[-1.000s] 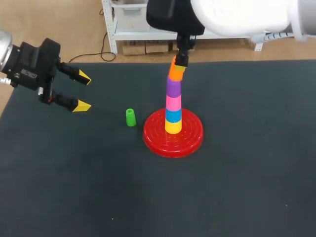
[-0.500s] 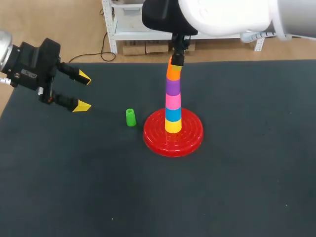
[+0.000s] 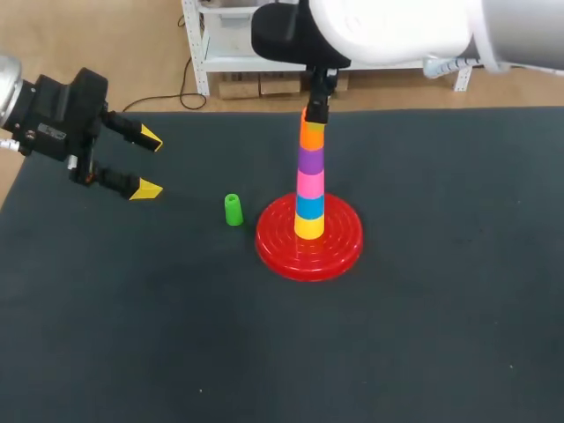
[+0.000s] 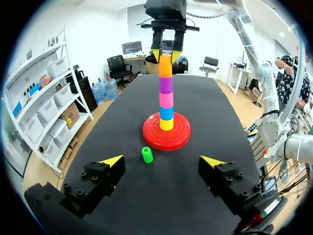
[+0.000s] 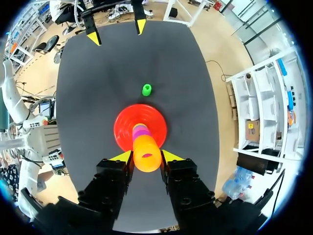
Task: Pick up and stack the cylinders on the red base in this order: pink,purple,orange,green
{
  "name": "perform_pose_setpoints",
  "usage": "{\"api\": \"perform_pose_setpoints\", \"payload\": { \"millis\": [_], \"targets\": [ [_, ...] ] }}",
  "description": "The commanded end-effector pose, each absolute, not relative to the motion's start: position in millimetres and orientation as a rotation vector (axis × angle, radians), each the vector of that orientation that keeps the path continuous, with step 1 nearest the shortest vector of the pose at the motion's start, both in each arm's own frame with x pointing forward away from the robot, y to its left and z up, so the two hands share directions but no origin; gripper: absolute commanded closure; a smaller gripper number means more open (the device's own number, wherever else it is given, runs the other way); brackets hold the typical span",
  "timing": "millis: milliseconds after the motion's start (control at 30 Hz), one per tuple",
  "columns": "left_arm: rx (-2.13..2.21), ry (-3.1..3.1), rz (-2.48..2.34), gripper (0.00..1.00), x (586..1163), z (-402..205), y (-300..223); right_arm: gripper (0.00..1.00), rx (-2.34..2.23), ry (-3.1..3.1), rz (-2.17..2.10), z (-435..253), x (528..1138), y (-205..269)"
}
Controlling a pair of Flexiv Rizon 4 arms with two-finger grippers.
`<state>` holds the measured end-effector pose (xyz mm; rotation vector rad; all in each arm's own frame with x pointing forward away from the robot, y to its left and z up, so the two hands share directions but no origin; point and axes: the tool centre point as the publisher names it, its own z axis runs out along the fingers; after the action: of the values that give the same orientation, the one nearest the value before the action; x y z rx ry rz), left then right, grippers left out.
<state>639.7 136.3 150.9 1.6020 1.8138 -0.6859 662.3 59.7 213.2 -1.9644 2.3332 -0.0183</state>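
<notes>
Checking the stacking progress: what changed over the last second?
The right gripper, still shut on the orange plastic cylinder, straightened it from tilted to upright atop the purple cylinder. The open left gripper, small green cylinder and round red base stayed put.

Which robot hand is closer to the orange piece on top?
Right. The right gripper grips the orange cylinder at its top, a finger on each side. The left gripper hangs open far off, past the green cylinder.

Three views share the stack [image 3: 308,176]
Head: high, behind, looking down. Left wrist: low, distant. Right wrist: close, straight above.
</notes>
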Motion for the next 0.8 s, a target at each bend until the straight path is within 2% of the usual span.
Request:
{"api": "perform_pose_setpoints", "payload": {
  "millis": [33,367,400,433,800],
  "targets": [
    [1.600,1.812,-0.683,0.00,638.9,150.1,136.5,1.00,-1.968,2.339,-0.013,207.1,663.7,60.3],
    [1.600,1.812,-0.683,0.00,638.9,150.1,136.5,1.00,-1.933,2.327,0.002,210.0,660.5,59.1],
    [1.600,1.812,-0.683,0.00,638.9,150.1,136.5,0.66,-1.922,2.319,-0.002,211.3,659.2,58.9],
    [1.600,1.812,-0.683,0.00,638.9,150.1,136.5,0.00,-1.916,2.316,0.000,213.0,658.2,58.9],
    [1.600,1.812,-0.683,0.00,638.9,150.1,136.5,0.00,-1.914,2.260,0.012,229.9,645.0,60.0]
  ]
}}
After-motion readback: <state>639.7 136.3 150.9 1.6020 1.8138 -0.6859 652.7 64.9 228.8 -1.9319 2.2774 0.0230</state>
